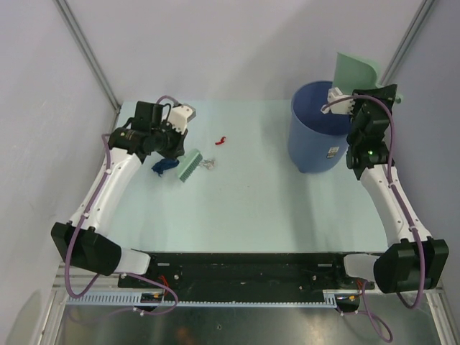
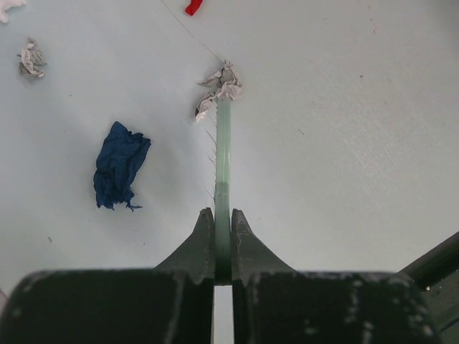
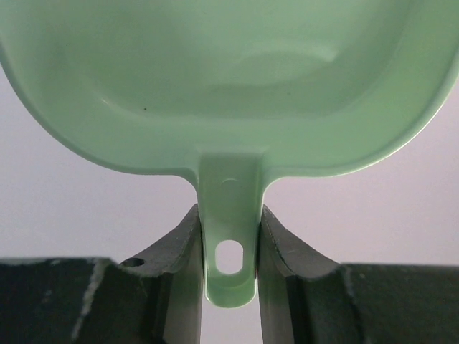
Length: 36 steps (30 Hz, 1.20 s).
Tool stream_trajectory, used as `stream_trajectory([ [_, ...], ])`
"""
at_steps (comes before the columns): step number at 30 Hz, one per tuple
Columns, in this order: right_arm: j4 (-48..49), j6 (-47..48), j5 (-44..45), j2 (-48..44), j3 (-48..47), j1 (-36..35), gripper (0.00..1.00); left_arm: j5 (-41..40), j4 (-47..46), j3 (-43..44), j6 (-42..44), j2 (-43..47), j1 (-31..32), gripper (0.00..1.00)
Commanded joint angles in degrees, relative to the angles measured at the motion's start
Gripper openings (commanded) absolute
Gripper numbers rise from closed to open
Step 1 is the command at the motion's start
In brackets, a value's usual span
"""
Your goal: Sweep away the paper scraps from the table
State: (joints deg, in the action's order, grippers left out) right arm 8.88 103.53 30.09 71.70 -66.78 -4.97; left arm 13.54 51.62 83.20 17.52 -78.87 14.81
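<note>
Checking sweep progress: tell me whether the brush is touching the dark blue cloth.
Apart. The left wrist view shows a strip of bare table between the brush and the dark blue cloth.

Sage-green brush (image 1: 190, 165) left of centre, held at a slant. In the left wrist view, the same brush (image 2: 223, 143) edge-on, thin and pale, a few fine bristles showing along its left side.

Dark blue bin (image 1: 316, 136) upright at the far right, open at the top, a small white label (image 1: 333, 152) low on its near wall.

Sage-green dustpan (image 1: 354, 72) up above the bin's far rim, tilted. Up close, the dustpan (image 3: 229, 72) smooth and shallow, one tiny dark speck on its inner face, its short handle (image 3: 229, 215) pierced by a rounded hanging hole.

Behind, plain grey walls (image 1: 237, 43) and two slanting metal posts (image 1: 86, 50), one at each far corner.
</note>
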Motion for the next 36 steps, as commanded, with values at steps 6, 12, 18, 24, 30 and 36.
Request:
stream_trajectory([
  [6,-18.1,-45.7,-5.0,-6.6,-9.0,-12.1,0.0,2.0,-0.9,3.5,2.8,-1.0,-0.2,0.0],
  [12,-42.2,-75.7,-12.8,-1.1,-15.5,-27.0,0.0,-1.4,-2.7,6.4,-1.2,-3.0,-0.5,0.0],
  [18,-58.6,-91.6,-31.6,12.1,-21.4,-31.9,0.0,-5.6,-4.9,9.9,-3.0,-7.1,-0.7,0.0],
  [24,-70.6,-93.2,-32.8,24.0,-24.5,-35.9,0.0,-8.9,-5.0,12.5,-1.9,-14.2,-0.7,0.0],
  [30,-75.5,-93.2,-37.9,34.1,-25.9,-37.1,0.0,-6.3,-5.0,15.0,-1.3,-18.9,-0.7,0.0],
  [36,-79.1,-96.2,-30.9,44.2,-31.6,-39.3,0.0,-3.9,-5.0,14.7,-1.8,-21.8,-0.6,0.0],
])
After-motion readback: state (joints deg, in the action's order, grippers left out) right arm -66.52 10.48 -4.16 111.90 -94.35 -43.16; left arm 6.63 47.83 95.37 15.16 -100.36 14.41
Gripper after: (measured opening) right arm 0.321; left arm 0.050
